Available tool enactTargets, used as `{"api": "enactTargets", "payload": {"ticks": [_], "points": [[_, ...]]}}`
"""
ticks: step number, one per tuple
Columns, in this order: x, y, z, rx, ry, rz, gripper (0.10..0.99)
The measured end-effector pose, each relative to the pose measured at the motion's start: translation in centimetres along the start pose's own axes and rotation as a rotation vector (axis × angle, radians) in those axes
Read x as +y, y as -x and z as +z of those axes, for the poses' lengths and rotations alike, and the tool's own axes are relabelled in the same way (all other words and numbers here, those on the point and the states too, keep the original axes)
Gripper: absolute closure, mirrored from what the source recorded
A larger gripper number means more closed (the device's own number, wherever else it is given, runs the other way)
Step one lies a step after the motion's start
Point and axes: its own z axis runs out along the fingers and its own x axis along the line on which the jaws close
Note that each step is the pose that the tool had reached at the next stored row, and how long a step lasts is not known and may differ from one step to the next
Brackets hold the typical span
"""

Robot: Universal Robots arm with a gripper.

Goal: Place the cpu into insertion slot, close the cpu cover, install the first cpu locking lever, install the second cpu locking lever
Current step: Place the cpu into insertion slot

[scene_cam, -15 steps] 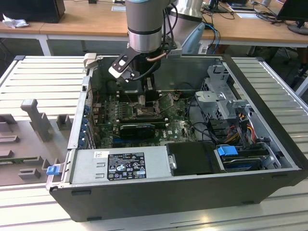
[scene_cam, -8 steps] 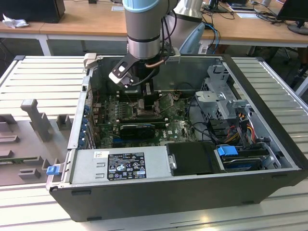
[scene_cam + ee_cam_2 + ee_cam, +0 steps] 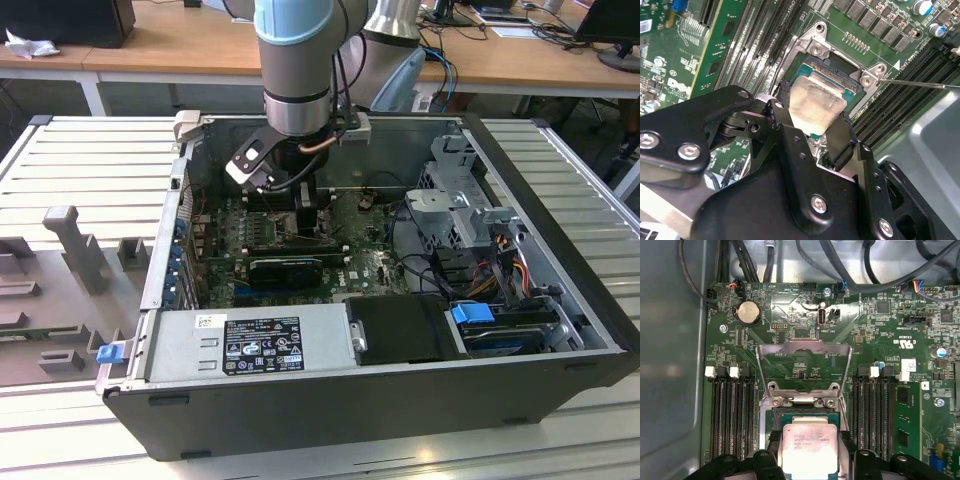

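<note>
Slatted table (image 3: 80, 160) | case (image 3: 300, 410) open | gripper (image 3: 812, 116) pinching cpu (image 3: 809, 450) at insertion slot (image 3: 832, 70) | cpu cover (image 3: 790, 346) raised

Bench (image 3: 90, 160): grey, of ribbed metal slats. Carried on it: one open computer case (image 3: 350, 410). Grey moulded fixtures (image 3: 75, 245) are set beside it, at the exterior view's left.

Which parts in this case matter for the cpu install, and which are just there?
Job: gripper, fingers on the cpu; socket; cover, standing open; lever.
Just there: memory slots; coin cell; power supply; cables.
</note>
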Motion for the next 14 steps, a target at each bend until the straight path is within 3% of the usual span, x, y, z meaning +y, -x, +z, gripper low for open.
{"api": "enactTargets", "payload": {"ticks": [10,14], "points": [[-0.16,-0.19,0.88,0.0002,-0.001,-0.002,0.557],[-0.16,-0.20,0.90,0.0000,-0.001,-0.002,0.557]]}}
